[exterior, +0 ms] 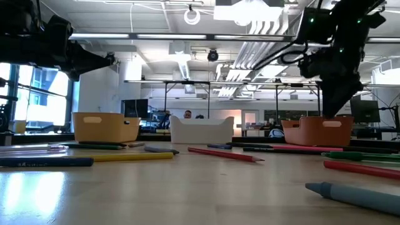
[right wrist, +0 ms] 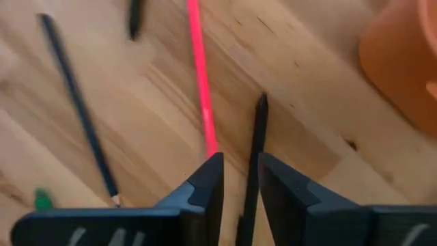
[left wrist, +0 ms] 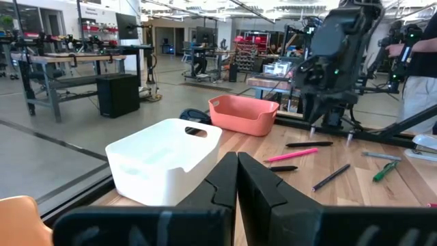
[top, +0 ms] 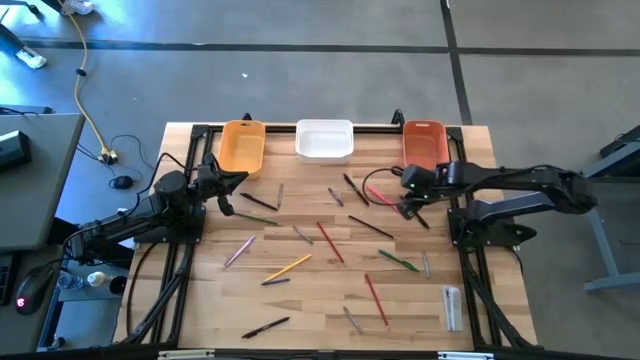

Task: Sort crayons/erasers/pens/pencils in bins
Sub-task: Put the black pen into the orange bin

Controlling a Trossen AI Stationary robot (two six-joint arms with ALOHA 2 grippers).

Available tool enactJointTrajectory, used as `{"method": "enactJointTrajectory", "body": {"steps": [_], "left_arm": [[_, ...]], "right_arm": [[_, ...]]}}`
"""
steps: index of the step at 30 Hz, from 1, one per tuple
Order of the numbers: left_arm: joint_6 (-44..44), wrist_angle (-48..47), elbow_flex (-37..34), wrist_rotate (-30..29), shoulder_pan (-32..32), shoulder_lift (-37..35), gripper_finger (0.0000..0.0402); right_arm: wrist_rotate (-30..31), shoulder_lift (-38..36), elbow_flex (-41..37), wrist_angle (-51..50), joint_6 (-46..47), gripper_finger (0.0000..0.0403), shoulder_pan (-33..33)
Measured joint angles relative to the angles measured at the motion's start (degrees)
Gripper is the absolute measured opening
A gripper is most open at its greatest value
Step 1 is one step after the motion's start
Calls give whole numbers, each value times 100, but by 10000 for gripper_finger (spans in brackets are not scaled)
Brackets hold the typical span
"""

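Overhead view. Left gripper (top: 232, 180), fingers together, sits left of centre below the yellow bin (top: 241, 146). White bin (top: 324, 140) lies top centre, red bin (top: 423, 143) to its right. Right gripper (top: 407, 207), fingers slightly apart above a black pen (right wrist: 254, 164), sits below the red bin. Pencils (top: 330, 242) lie scattered across mid-frame.

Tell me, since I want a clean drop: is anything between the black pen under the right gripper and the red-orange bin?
Nothing visible. The right gripper is above the black pen, and only bare table lies between it and the red-orange bin; the pink pencil lies on the far side.
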Motion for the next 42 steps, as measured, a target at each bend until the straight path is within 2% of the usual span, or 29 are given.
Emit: {"method": "enactJointTrajectory", "body": {"steps": [6, 10, 13, 23, 27, 32, 37, 42], "left_arm": [[0, 0, 2, -2, -1, 2, 0], [0, 0, 2, -2, -1, 2, 1], [0, 1, 1, 0, -2, 1, 0], [0, 2, 2, -1, 0, 2, 1], [0, 0, 0, -2, 0, 2, 0], [0, 1, 1, 0, -2, 2, 0], [0, 1, 0, 0, 0, 2, 1], [0, 0, 2, 0, 0, 2, 1]], "right_arm": [[-70, 655, 0, 413, -140, 87, -332], [-553, 1077, 3, 706, -331, 88, -420], [-682, 1251, 4, 906, -458, 94, -437], [-590, 1316, 7, 511, -310, 174, -339], [-585, 1316, 11, 185, -348, 189, -315], [-455, 1316, -65, -24, -343, 183, -325], [-178, 1316, -340, 289, -342, 165, -326], [-155, 1316, -611, 479, -214, 150, -380]]}}
